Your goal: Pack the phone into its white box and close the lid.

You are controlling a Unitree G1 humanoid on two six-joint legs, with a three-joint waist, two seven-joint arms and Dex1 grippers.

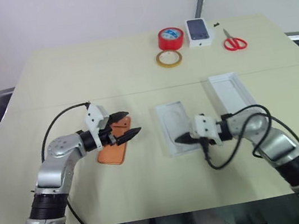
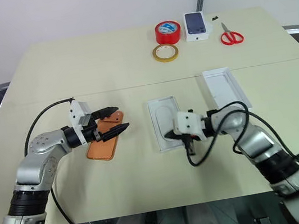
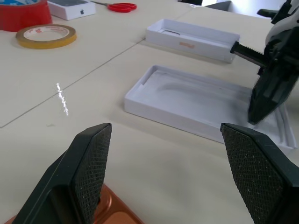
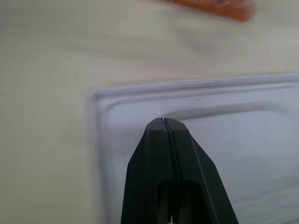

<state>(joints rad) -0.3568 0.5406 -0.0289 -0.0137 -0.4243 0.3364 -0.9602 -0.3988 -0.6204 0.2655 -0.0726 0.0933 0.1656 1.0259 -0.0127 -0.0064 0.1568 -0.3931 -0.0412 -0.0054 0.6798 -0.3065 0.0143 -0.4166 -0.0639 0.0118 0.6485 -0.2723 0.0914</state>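
No readable words or numbers anywhere. Apple logo on the side of the small box (image 3: 71, 8) near the worktop's far edge. Faint orange mark, illegible, on the side wall of the white box (image 3: 188, 45).

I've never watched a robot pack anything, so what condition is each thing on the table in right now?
Phone: lying flat, unpacked.
Insert tray: lying face up, nothing in it.
White box: open, no lid on.
Left gripper: open above the phone.
Right gripper: shut, tip on the tray.
Scissors: closed.
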